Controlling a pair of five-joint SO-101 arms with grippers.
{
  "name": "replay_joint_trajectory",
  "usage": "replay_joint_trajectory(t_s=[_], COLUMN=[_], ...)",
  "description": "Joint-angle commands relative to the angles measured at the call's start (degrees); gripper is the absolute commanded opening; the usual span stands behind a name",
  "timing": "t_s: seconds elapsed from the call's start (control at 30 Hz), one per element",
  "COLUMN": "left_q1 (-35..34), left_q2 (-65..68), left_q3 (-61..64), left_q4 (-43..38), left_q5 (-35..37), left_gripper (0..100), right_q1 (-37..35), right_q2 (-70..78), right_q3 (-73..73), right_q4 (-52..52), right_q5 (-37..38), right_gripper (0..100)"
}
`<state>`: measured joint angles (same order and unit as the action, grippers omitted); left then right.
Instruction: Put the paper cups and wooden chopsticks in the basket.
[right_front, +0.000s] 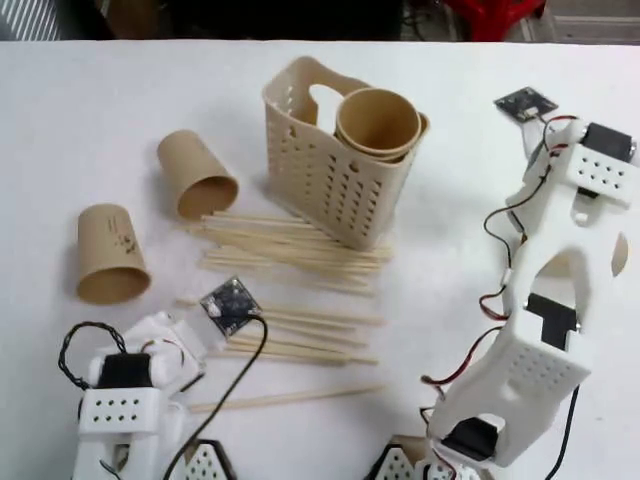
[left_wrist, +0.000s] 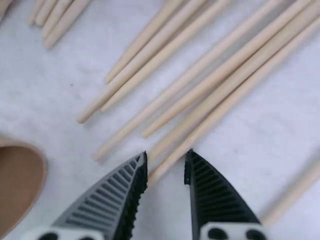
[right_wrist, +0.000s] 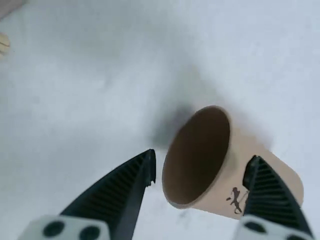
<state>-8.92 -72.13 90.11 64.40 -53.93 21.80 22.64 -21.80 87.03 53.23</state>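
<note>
Right gripper (right_wrist: 201, 159): jaws spread wide, straddling a paper cup (right_wrist: 220, 197) that lies on its side on the table (right_wrist: 100, 75). A gentle squeeze across the wall near the rim would likely hold it without crushing it. Left gripper (left_wrist: 166, 157): jaws slightly parted over the ends of two chopsticks (left_wrist: 210, 122). Closing squarely on that pair of sticks should prevent slipping. The basket (right_front: 335, 185), upper centre of the high view, holds nested cups (right_front: 378, 122). Two more cups (right_front: 197, 175) lie at left.
</note>
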Motion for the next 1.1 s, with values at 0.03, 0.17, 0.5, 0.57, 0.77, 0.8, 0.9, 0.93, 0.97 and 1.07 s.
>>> replay_joint_trajectory(t_s=[0.03,0.17,0.5,0.57,0.77,0.8,0.9,0.93,0.97,1.07], left_q1=[-1.01,-1.1,-1.1,-1.1,-1.1,-1.1,-1.19,-1.1,-1.1,-1.1], left_q2=[0.48,0.48,0.48,0.48,0.48,0.48,0.48,0.48,0.48,0.48], left_q3=[0.18,0.18,0.18,0.18,0.18,0.18,0.18,0.18,0.18,0.18], left_q4=[-1.14,-1.14,-1.14,-1.14,-1.14,-1.14,-1.14,-1.14,-1.14,-1.14], left_q5=[0.62,0.62,0.62,0.62,0.62,0.62,0.62,0.62,0.62,0.62], left_gripper=[15,15,15,15,15,15,15,15,15,15], right_q1=[2.68,3.65,6.81,7.34,7.43,7.43,7.43,7.25,6.99,4.97], right_q2=[-2.95,-2.86,-2.86,-2.95,-3.47,-3.56,-5.32,-6.64,-8.48,-15.52], right_q3=[2.9,5.1,15.38,15.56,15.56,15.47,15.47,15.47,15.47,14.68], right_q4=[-8.04,-12.53,-24.4,-24.48,-24.13,-24.04,-24.04,-24.04,-24.04,-20.88], right_q5=[1.05,2.55,8.26,8.26,7.91,7.82,2.64,-0.26,-2.99,-10.73], right_gripper=[29.2,29.2,28.0,22.6,2.3,3.6,1.4,1.7,1.6,1.6])
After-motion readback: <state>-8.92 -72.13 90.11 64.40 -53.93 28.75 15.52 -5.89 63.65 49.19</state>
